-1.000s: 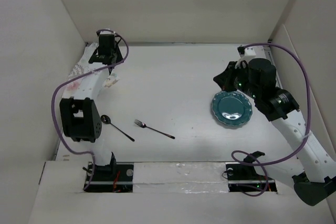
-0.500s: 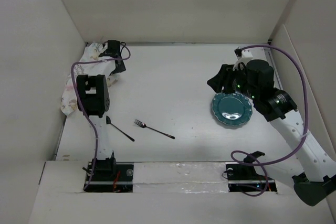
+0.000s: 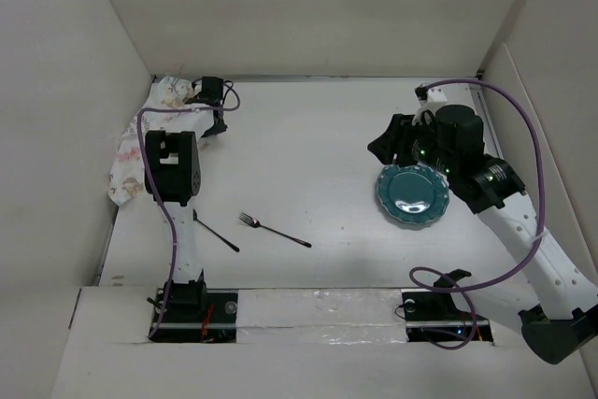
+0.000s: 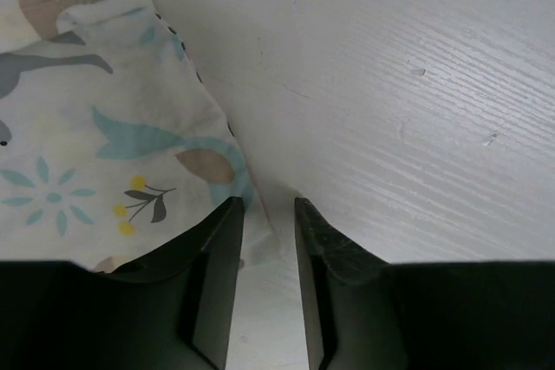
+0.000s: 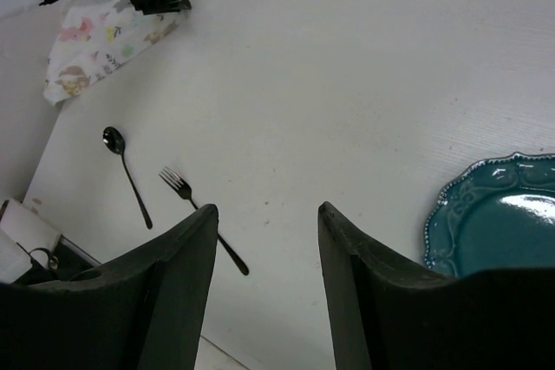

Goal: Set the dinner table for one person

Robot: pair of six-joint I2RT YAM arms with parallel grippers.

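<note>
The dinner table [image 3: 308,156] is plain white. A floral placemat [image 3: 129,151] lies crumpled along its left edge and far-left corner. My left gripper [image 3: 213,130] reaches into that corner. In the left wrist view its jaws [image 4: 264,214] are drawn close on the placemat's edge [image 4: 113,119]. A teal plate [image 3: 412,195] sits at the right. My right gripper [image 3: 377,149] hangs open just up and left of the plate, with nothing between its fingers [image 5: 266,210]. A dark fork [image 3: 271,229] lies at the near middle. A dark spoon [image 3: 217,233] lies left of it, partly hidden by my left arm.
White walls close in the table on the left, far and right sides. My left arm's upper link [image 3: 170,167] stands over the near-left part of the table. Purple cables loop off both arms. The right wrist view also shows the spoon [image 5: 126,171], fork [image 5: 178,184] and plate [image 5: 494,214].
My left arm has come down in the far-left corner, and the placemat now lies spread along the left wall. My right gripper has opened.
</note>
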